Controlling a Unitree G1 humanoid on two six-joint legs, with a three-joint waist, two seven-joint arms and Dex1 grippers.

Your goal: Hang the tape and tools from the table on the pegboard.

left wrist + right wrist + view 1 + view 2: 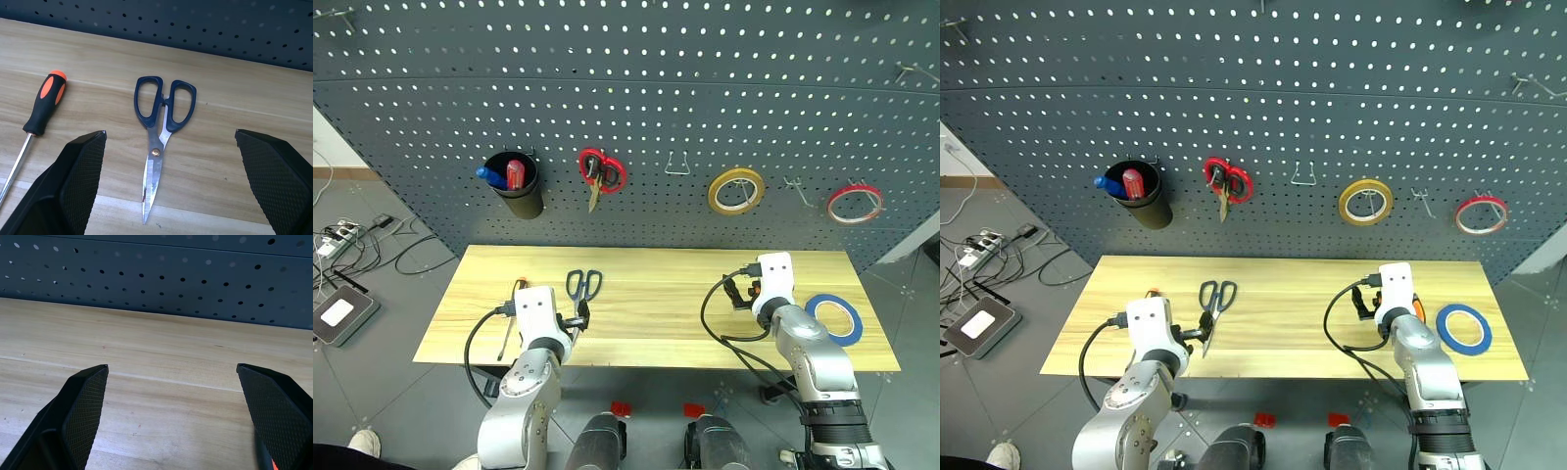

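On the light wood table lie the scissors with dark blue handles, blades pointing toward me. My left gripper hovers open just short of them, one finger to each side. Left of them lies the orange-and-black screwdriver. The blue tape lies flat at the table's right end. My right gripper is open over bare wood, left of the tape. An orange bit of the pliers peeks out beside my right hand, the rest hidden. The dark pegboard rises behind the table.
On the pegboard hang a black cup with blue and red items, red-handled scissors, a yellow roll and a thin red roll. Bare hooks sit between them. Cables and a power strip lie on the floor at left.
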